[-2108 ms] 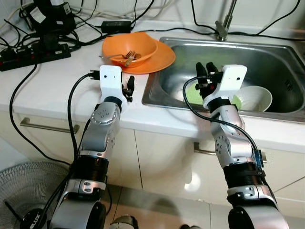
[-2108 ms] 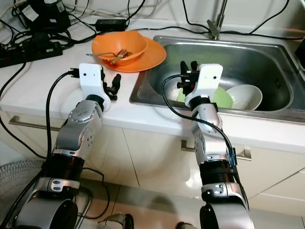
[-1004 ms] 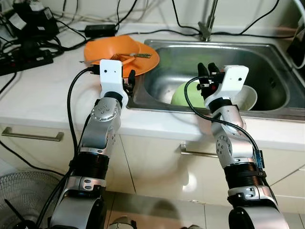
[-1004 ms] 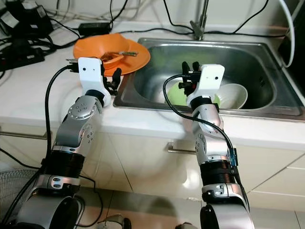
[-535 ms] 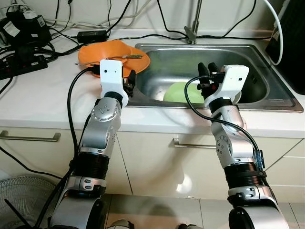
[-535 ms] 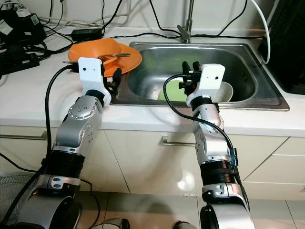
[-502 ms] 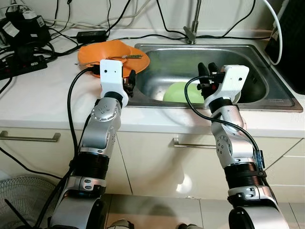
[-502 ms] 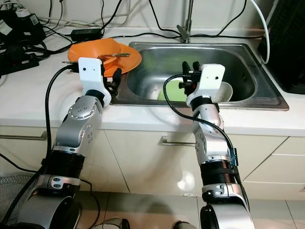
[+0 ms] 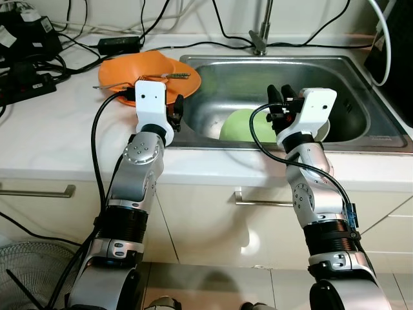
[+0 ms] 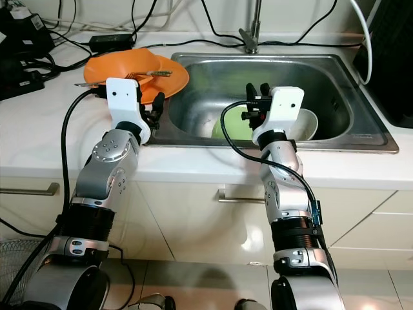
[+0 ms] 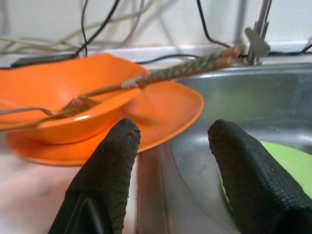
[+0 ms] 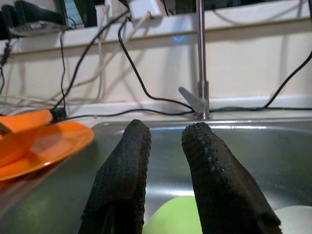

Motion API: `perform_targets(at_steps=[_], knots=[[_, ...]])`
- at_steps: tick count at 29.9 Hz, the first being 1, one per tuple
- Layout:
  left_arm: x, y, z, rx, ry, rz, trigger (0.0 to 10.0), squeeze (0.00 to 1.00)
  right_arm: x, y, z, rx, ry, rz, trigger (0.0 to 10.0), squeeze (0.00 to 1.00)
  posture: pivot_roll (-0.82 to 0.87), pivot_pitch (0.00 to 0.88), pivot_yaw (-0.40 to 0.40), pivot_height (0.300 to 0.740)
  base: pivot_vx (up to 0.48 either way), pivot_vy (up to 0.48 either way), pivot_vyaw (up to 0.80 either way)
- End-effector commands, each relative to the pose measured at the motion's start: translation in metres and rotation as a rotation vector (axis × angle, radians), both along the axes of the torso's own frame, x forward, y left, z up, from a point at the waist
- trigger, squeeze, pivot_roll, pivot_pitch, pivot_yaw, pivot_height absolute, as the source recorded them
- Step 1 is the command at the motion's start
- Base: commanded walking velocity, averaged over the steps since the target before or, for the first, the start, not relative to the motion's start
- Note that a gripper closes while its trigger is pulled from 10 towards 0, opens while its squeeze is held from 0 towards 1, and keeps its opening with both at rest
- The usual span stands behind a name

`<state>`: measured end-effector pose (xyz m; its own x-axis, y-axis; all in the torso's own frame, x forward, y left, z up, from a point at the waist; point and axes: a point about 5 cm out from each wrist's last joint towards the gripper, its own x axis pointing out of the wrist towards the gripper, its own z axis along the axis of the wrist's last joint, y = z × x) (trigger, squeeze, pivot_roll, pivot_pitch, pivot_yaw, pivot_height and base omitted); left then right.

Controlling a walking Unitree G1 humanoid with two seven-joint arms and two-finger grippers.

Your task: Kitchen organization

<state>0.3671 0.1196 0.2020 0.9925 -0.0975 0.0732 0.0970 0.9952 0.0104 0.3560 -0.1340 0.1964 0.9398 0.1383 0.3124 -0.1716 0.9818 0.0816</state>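
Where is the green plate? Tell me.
The green plate lies in the sink, beside the white bowl, just beyond the right gripper.

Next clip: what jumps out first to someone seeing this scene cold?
The bright orange bowl, stacked on an orange plate with a fork and chopsticks in it, sits on the white counter left of the steel sink. In the sink lie a green plate and a white bowl. The left gripper and right gripper are raised at the sink's front edge, holding nothing.
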Motion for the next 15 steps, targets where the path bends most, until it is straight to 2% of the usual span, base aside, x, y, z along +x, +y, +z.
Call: perform_targets(at_steps=[1,15], knots=[[-0.0005,0.0002,0.0015,0.004,-0.011,-0.005,10.0,0.00,-0.0001,0.0025,0.0042,-0.003,-0.015,0.011,10.0,0.00,0.07,0.061,0.043,0.740,0.000,0.000,0.00],[0.0004,0.0040,-0.0003,-0.004,-0.001,0.007,10.0,0.00,-0.0001,0.0032,0.0034,-0.005,-0.009,0.014,10.0,0.00,0.07,0.071,0.040,0.740,0.000,0.000,0.00]])
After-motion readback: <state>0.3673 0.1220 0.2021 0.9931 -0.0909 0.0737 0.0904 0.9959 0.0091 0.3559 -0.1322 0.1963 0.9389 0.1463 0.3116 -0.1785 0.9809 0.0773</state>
